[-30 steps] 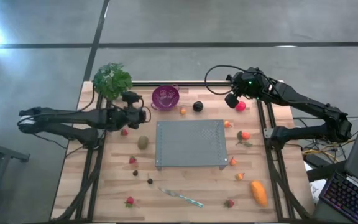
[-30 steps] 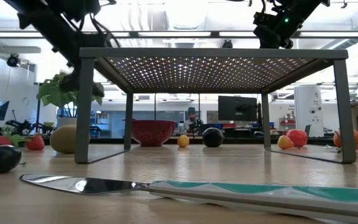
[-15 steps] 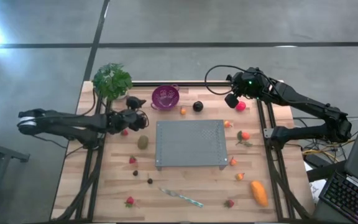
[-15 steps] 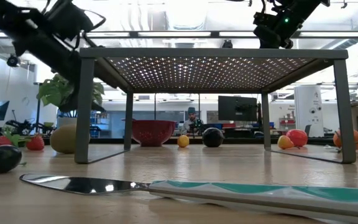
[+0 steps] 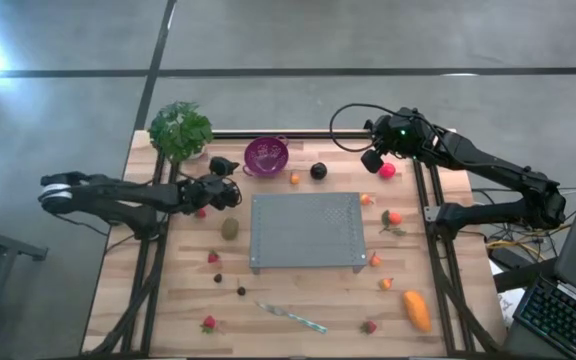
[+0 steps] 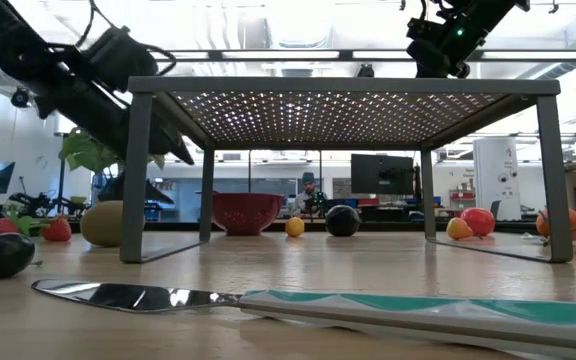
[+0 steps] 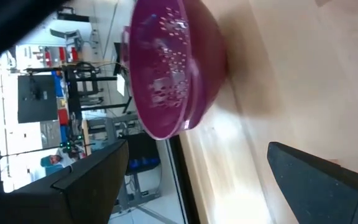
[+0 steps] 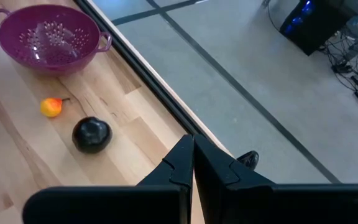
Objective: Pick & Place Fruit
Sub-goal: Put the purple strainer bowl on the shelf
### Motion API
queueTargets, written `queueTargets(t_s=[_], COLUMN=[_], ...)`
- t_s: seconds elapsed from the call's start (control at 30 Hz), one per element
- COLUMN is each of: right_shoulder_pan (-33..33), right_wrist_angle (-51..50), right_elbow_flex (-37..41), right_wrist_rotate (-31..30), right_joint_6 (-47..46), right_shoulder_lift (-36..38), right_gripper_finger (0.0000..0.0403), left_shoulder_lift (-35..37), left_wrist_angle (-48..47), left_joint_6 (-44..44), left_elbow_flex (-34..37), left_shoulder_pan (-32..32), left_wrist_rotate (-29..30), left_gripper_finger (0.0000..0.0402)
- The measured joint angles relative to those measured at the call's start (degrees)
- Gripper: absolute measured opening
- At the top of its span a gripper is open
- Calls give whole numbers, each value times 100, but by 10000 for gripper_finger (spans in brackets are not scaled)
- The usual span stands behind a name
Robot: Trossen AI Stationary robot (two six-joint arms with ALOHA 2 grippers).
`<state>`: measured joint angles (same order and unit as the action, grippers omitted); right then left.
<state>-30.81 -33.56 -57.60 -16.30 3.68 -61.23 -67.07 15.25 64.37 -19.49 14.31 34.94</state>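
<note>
My left gripper [image 5: 234,194] hangs open above the table's left part, between the purple colander [image 5: 266,155] and the olive-green kiwi [image 5: 230,229]. A red strawberry [image 5: 200,212] lies beside its wrist. In the left wrist view the colander [image 7: 173,68] stands ahead, and nothing lies between the spread fingers [image 7: 316,186]. My right gripper [image 5: 373,160] is shut and held high at the far right, next to the pink-red ball [image 5: 387,171]. The dark plum [image 5: 318,171] and a tiny orange piece [image 5: 294,179] rest on the wood near the colander.
A grey perforated rack [image 5: 306,232] stands mid-table. A knife [image 5: 290,317] lies near the front edge and a leafy plant [image 5: 180,130] stands at the far left corner. More strawberries [image 5: 213,257], small orange fruits [image 5: 395,217] and an oblong orange one [image 5: 416,310] are scattered around the rack.
My left gripper has sunk toward the table beside the rack's left side. It has rolled about its own axis and stayed open. My right arm has kept still, and no fruit has moved.
</note>
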Motion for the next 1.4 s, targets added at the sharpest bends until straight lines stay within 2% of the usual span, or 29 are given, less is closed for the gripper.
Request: queueTargets(t_s=[0.27, 0.67, 0.83, 0.93, 1.13, 1.23, 1.4], right_shoulder_pan=[0, 2, 0, 2, 2, 1, 2], right_wrist_angle=[-3, 4, 7, 11, 8, 2, -2], right_elbow_flex=[2, 15, 20, 20, 30, 48, 76], right_wrist_rotate=[-1, -6, -12, -12, -12, -15, -15], right_joint_6=[105, 136, 149, 149, 149, 173, 275], right_shoulder_lift=[-1, -1, -1, -1, -1, -1, -1], right_gripper_finger=[8, 8, 8, 8, 8, 8, 8], left_shoulder_lift=[-726, -1462, -1658, -1818, -2075, -2095, -2038], left_wrist_angle=[748, 1829, 1974, 1989, 1987, 1987, 2004], left_joint_6=[344, 809, 813, 812, 759, 733, 725], left_elbow_flex=[-48, -48, -90, -200, -381, -384, -382], left_shoulder_pan=[57, 355, 361, 361, 358, 358, 343], left_wrist_rotate=[-3, -56, -111, -111, 75, 298, 338], left_gripper_finger=[388, 387, 380, 354, 275, 236, 180])
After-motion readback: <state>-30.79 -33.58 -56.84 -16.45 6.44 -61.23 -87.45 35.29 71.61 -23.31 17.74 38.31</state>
